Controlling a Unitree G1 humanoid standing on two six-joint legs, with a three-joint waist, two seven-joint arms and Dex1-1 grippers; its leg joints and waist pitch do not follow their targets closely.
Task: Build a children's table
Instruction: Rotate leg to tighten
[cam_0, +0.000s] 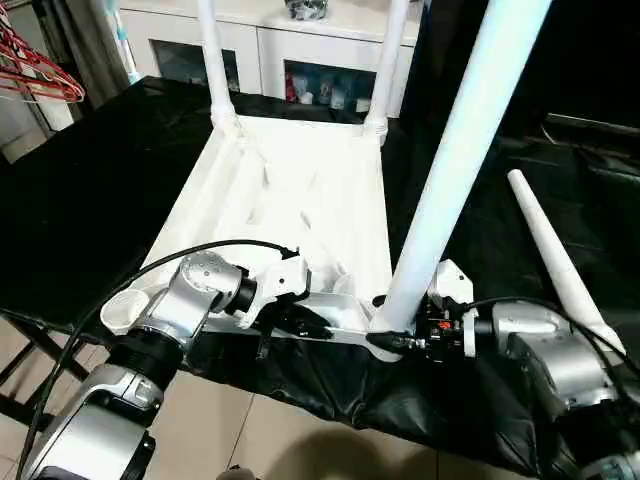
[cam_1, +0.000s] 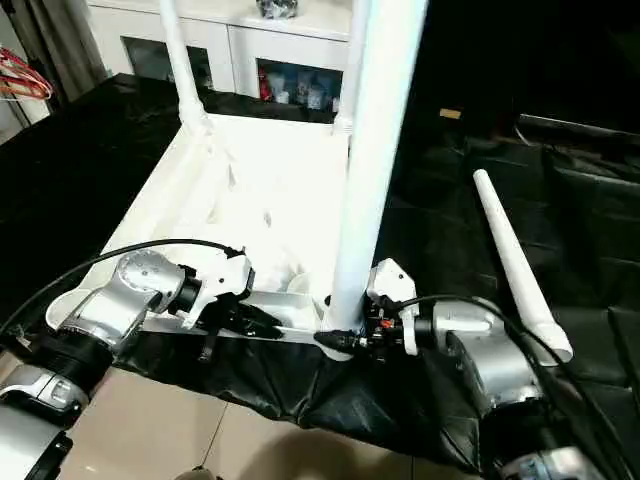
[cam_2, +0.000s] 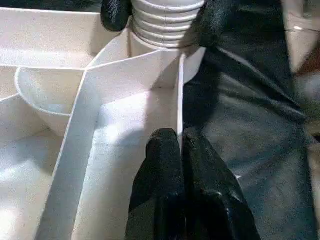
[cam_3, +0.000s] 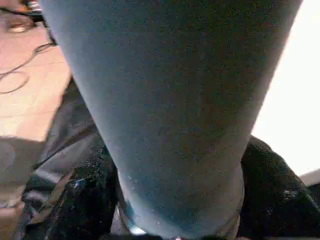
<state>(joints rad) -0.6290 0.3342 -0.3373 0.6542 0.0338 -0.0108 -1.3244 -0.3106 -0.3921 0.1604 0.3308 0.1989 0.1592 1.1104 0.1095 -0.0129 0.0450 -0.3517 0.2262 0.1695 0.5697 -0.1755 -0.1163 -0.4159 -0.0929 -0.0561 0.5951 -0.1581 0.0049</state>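
Note:
The children's table top lies upside down on the black cloth. Two white legs stand in its far corner sockets. A third leg stands in the near right socket, with my right gripper shut on its ribbed base; the black fingers press it from both sides. My left gripper is shut on the near rim beside that corner. The near left socket holds nothing. A fourth leg lies loose to the right.
A white cabinet with glass doors stands behind the table. Red hangers hang at the far left. The black cloth drapes over the near edge above the tiled floor. A black cable arcs over my left forearm.

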